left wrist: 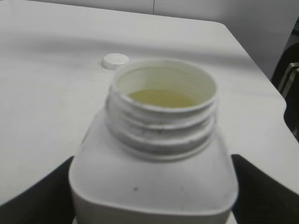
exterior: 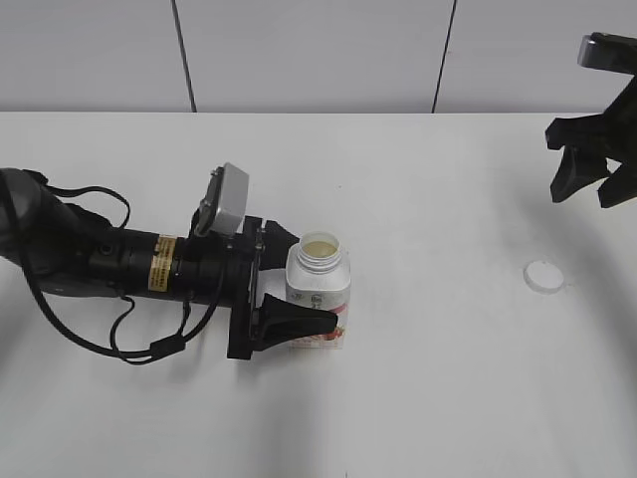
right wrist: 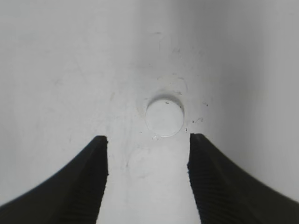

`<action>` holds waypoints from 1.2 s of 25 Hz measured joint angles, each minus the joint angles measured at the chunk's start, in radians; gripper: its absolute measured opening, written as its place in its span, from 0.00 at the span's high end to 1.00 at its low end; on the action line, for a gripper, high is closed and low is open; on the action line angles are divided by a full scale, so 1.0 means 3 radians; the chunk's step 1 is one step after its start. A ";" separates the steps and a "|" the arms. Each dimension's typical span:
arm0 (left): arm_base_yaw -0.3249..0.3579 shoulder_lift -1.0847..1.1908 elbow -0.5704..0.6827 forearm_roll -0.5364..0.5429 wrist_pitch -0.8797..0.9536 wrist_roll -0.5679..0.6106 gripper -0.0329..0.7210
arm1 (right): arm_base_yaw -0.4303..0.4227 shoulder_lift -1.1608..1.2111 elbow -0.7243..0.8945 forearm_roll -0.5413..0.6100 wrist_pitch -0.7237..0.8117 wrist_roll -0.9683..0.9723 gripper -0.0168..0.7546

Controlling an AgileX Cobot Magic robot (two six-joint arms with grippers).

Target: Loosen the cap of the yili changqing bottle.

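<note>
Your cap [exterior: 544,276] is already off: it lies flat on the white table [exterior: 438,398], well to the right of the yili changqing bottle [exterior: 318,294], and the neck stands open. What is left, by my judgement, is only to let go cleanly.

The left gripper [exterior: 299,289] straddles the bottle body, one finger on the near side and one on the far side. From the left wrist view you cannot tell whether the pads touch the walls or have just cleared them, so treat the hold as uncertain. Draw that arm straight back to the left, level, without dragging a finger [left wrist: 37,196] along the label, because the bottle is open and pale yellowish liquid shows inside the neck; a nudge could tip it.

The right gripper [right wrist: 147,177] hangs over the cap with its jaws spread and nothing between them. Keep it high and clear.

The bottle is squat, white matte plastic with rounded shoulders, a wide neck with raised thread ridges [left wrist: 161,126] and a pink-red label. The cap is a small, smooth, flat-topped white disc. The right gripper's fingers are plain black.
</note>
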 joint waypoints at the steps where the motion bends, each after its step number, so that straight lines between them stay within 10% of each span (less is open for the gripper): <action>1: 0.0000 -0.0032 0.0029 0.0003 0.0000 -0.0001 0.21 | 0.0000 0.0000 0.0000 0.0000 0.0007 0.0000 0.41; 13: 0.0000 -0.0781 0.0133 0.0154 0.0202 -0.0414 0.20 | 0.0000 -0.0084 0.0000 0.0000 0.0087 0.0003 0.41; 30: 0.0000 -0.2233 0.0136 0.0561 0.3157 -0.2507 0.20 | 0.0000 -0.0375 -0.0055 -0.0003 0.0101 0.0001 0.41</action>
